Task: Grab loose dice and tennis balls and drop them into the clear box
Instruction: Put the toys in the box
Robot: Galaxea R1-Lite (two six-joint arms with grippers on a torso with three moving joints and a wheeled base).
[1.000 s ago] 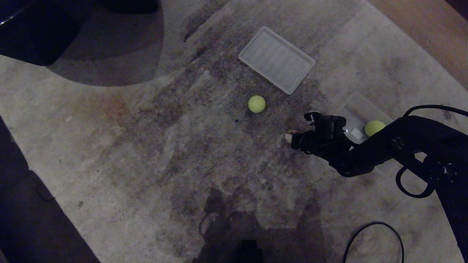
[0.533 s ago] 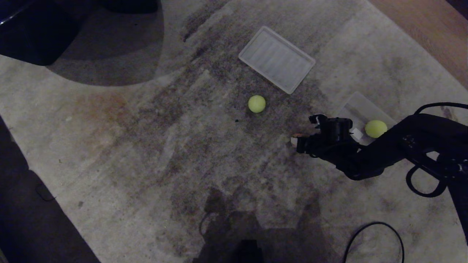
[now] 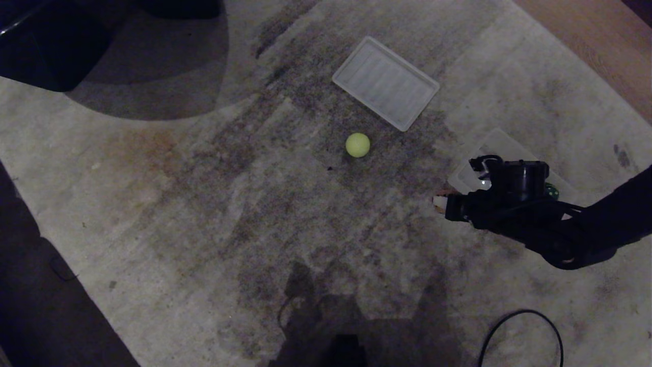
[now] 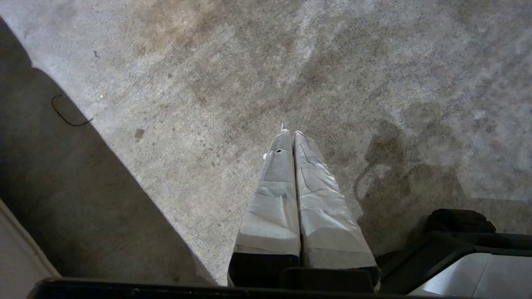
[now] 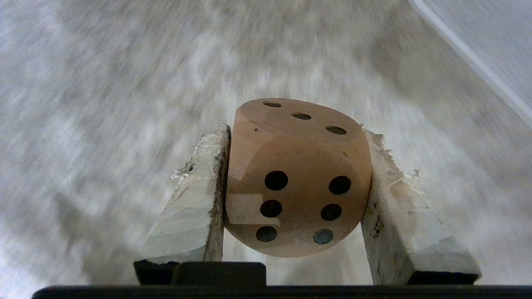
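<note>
While the right arm reaches in from the right edge of the head frame, its right end effector is clamped on a beige-pink die, one finger pressed on each side. In the wrist view the six-pip face points at the camera and a three-pip face is on the upper side. In the head view only a small pale bit of the die shows at the tip of the right end effector, right of centre and just off the near-left corner of the clear box.

The box lies on the carpet, right of centre, mostly hidden behind the arm. A dark green object peeks out behind the wrist on the box side; cannot tell if it is inside the box.

One tennis ball is loose on the carpet, centre of the frame, well apart from the box. The flat ribbed lid lies above it, upper centre, tilted diagonally.

A black cable loops at the lower right.

The left end effector is not in the head view; its own wrist view shows the fingers pressed together with nothing between them, above bare carpet.
</note>
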